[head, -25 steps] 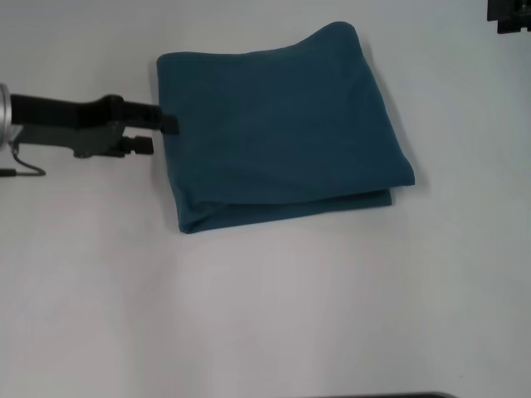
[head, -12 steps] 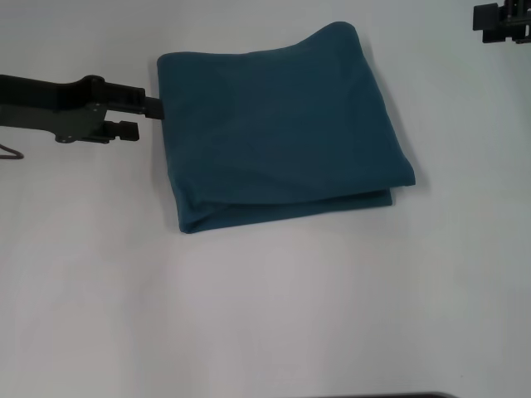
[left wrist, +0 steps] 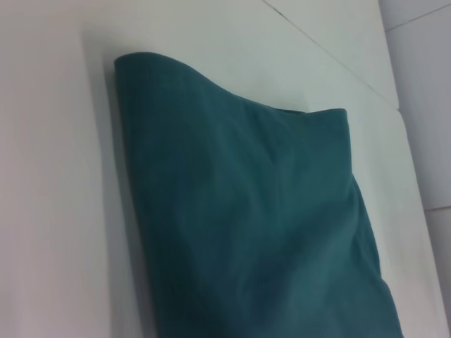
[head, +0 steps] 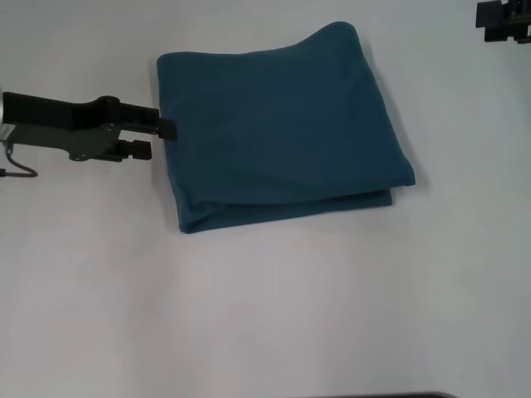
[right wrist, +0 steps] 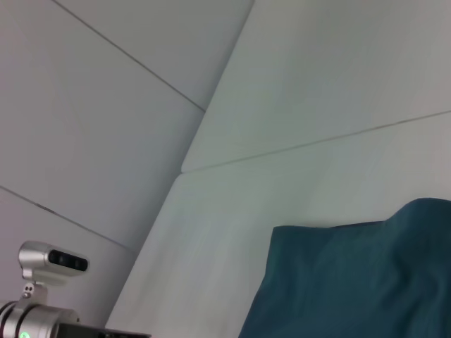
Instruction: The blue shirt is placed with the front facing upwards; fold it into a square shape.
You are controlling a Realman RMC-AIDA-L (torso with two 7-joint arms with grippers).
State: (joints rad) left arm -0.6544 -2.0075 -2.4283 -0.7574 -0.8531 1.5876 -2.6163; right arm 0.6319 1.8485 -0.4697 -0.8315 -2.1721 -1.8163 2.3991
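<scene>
White table [head: 274, 315] fills my view; on it lies the blue shirt [head: 278, 133], folded to a rough square, far of centre. My left gripper [head: 158, 137] sits at its left edge, fingers parted, holding nothing. Right gripper [head: 503, 21], far right corner: holding nothing, can't tell whether it's open or closed.

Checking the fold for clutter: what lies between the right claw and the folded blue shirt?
Nothing: in the head view only bare white table separates the right claw, at the far right corner, from the blue shirt.
</scene>
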